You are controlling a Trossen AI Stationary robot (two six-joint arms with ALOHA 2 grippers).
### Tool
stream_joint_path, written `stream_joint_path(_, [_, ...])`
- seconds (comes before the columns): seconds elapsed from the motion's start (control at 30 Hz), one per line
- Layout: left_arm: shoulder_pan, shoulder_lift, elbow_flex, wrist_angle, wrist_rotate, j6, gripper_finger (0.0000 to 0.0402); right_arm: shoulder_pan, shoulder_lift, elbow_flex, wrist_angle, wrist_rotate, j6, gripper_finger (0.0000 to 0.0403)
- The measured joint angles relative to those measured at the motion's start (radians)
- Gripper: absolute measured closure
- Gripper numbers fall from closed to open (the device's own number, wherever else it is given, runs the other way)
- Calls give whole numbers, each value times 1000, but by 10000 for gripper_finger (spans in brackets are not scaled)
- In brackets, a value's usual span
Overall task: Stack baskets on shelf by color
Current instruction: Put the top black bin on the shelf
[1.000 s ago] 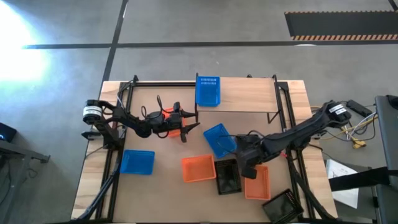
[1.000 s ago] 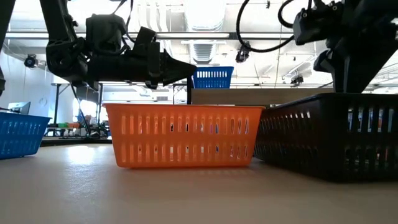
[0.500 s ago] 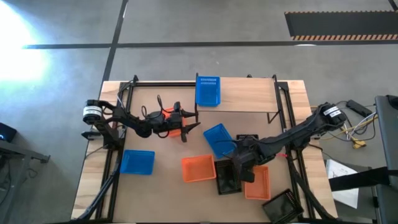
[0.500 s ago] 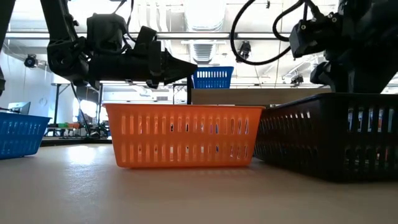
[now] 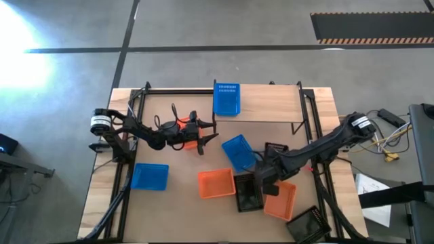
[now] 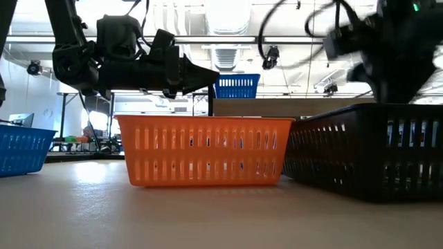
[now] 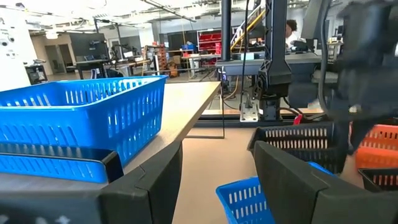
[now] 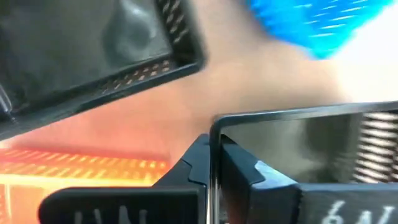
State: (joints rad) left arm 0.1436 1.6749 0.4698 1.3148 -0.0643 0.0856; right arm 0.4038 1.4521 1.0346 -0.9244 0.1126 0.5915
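One basket only sits on the shelf (image 5: 271,108) so far, as far as you can see from above: a blue basket (image 5: 226,97) at the plank's left end. Everything else is on the tabletop (image 5: 176,207): a blue one at the left (image 5: 149,176), a tilted blue one in the middle (image 5: 238,150), an orange one (image 5: 216,183) beside a black one (image 5: 247,193), another orange one (image 5: 281,200) to its right, a black one at the near right corner (image 5: 308,226), and a further black one (image 5: 277,150) partly hidden behind the right arm. Something orange shows under the left gripper (image 5: 207,135), which hovers near the shelf's left legs; you cannot tell whether that is a basket. The right gripper (image 5: 261,184) is low at the black and orange cluster.

From table level you see the orange basket (image 6: 204,150) and the black one (image 6: 370,149) side by side, with the blue basket (image 6: 237,86) up on the shelf behind.

Your left wrist camera shows the left fingers (image 7: 155,180) spread apart and empty, the shelved blue basket (image 7: 81,118) just beside them.

Your right wrist camera shows the right fingers (image 8: 199,165) pinched on the rim of a black basket (image 8: 311,134).

By my reckoning nearly all the sorting is left, and no stack is yet started.
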Motion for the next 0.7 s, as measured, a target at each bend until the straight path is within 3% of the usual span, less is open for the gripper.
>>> stream_joint_path(0.17, [0,0,0,0,0,0,217,-2,-19,213,-197,124,-34,391])
stream_joint_path(0.33, [0,0,-1,0,0,8,217,-67,-17,445,-270,292,-243,392])
stream_joint_path(0.47, [0,0,-1,-17,0,8,217,-221,-17,527,-276,317,-453,392])
stream_joint_path(0.7, [-13,-8,-16,-71,1,-2,217,-541,5,540,-272,301,-723,392])
